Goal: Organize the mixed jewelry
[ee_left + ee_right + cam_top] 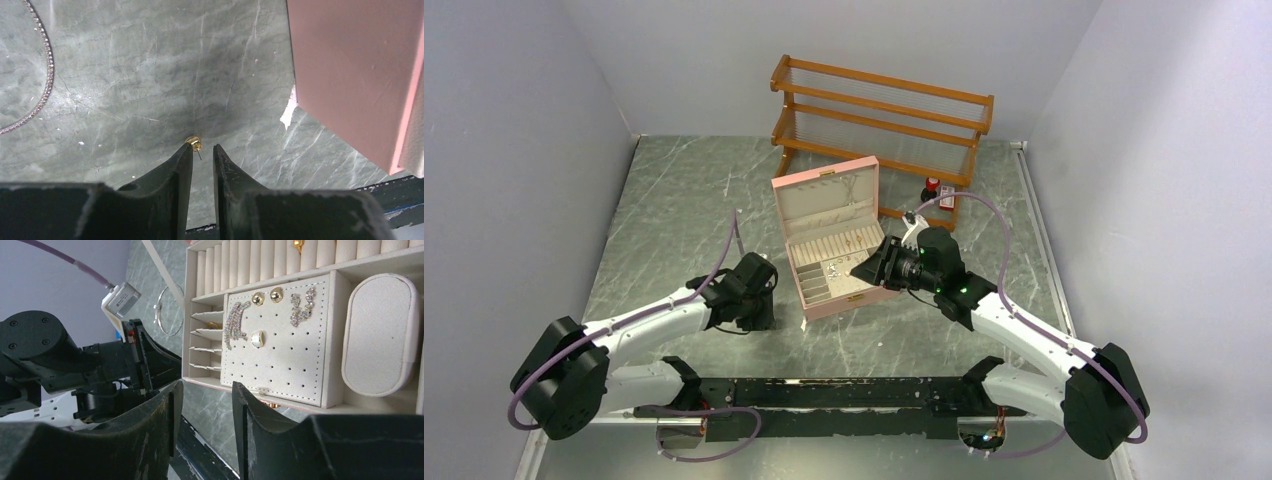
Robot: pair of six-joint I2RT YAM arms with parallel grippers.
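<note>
No legible text or labels anywhere

pink box [350, 75], gold earring [194, 143], silvery chain [48, 65], grey-green veined table [130, 85].

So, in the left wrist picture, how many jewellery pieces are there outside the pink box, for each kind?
Chain: 1
Gold stud: 1
Total: 2
</note>
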